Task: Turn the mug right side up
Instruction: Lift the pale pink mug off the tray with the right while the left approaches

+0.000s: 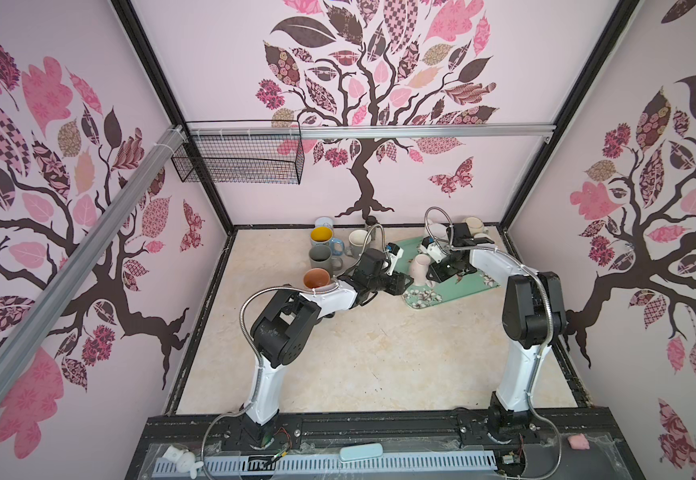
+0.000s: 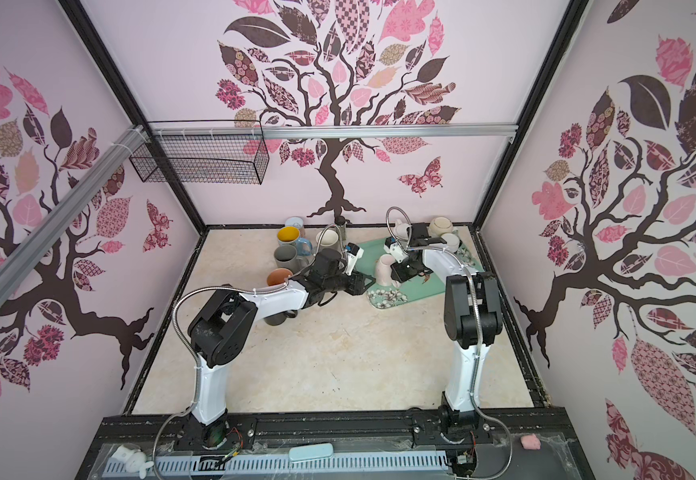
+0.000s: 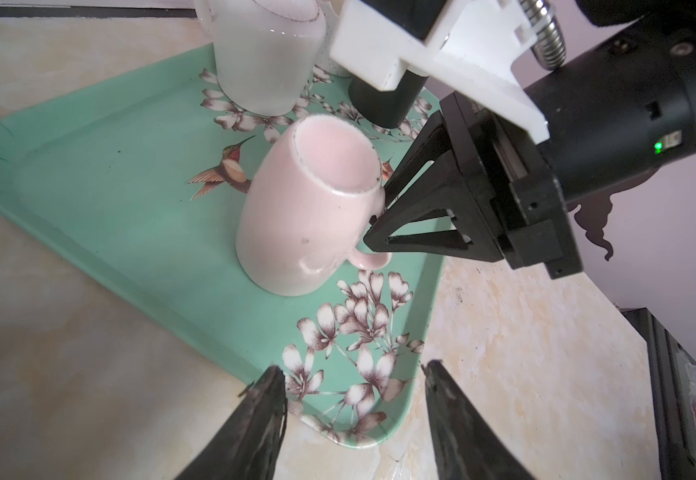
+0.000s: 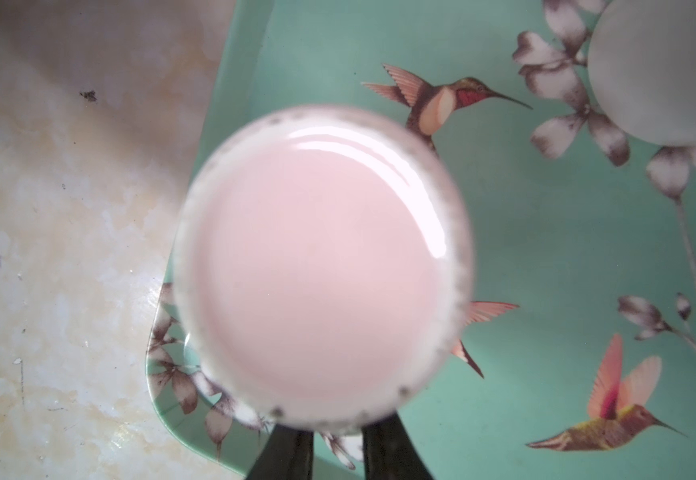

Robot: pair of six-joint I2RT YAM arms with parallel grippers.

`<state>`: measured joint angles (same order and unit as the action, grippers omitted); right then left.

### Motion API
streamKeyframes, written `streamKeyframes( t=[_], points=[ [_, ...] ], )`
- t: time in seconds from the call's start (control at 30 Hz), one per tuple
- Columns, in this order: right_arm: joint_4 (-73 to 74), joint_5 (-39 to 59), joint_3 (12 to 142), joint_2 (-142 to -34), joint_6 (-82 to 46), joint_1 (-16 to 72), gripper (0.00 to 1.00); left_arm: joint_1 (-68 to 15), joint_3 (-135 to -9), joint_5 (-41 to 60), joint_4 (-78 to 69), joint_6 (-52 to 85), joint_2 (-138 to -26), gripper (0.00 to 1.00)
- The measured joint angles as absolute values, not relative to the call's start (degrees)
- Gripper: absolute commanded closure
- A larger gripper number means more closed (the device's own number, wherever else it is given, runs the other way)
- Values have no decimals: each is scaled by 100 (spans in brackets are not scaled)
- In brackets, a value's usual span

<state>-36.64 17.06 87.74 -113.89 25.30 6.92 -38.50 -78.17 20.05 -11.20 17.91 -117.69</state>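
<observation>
Pinching at the handle: my right gripper (image 3: 375,224) has its jaws drawn in to a narrow gap on the handle (image 3: 369,262) of the mug (image 3: 308,216). The tips meet on it in the left wrist view, so I judge it a grip; how firm, I cannot tell.
Left gripper: my left gripper (image 3: 354,368) stands wide open and empty over the tray's near corner, apart from the mug.
Mug's place: on the green tray (image 3: 88,166), toward its near end; in a top view the mug (image 1: 421,266) sits between my two grippers.
Mug's pointing: base up, mouth down on the tray.
Long axis: upright, or close to it.
Handle's side: juts from the mug's wall toward my right arm, with its lower root near the mouth.
Nearer arm: the right, at the handle; the left is near but not touching.
Coming move, as I judge: lift clear, then roll my right wrist half round about a level axis so the mouth comes up.
Risk: a thin hold on the handle may let the mug swing.
</observation>
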Motion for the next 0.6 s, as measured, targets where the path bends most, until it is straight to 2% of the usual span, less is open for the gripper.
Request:
streamKeyframes(
  t=[0.13, 0.33, 0.6],
  points=[
    [-3638, 1592, 8781, -11391, 2526, 727, 99, -3833, -7767, 2003, -1096, 1791, -11725, 44],
    [-3190, 1531, 8549, -11330, 2226, 738, 100, -3754, -7566, 2001, -1096, 1791, -11552, 44],
    [-1437, 1896, 6731, -10302, 1050, 735, 100, -3503, -7137, 2038, -1173, 1964, -10962, 43]
  ],
)
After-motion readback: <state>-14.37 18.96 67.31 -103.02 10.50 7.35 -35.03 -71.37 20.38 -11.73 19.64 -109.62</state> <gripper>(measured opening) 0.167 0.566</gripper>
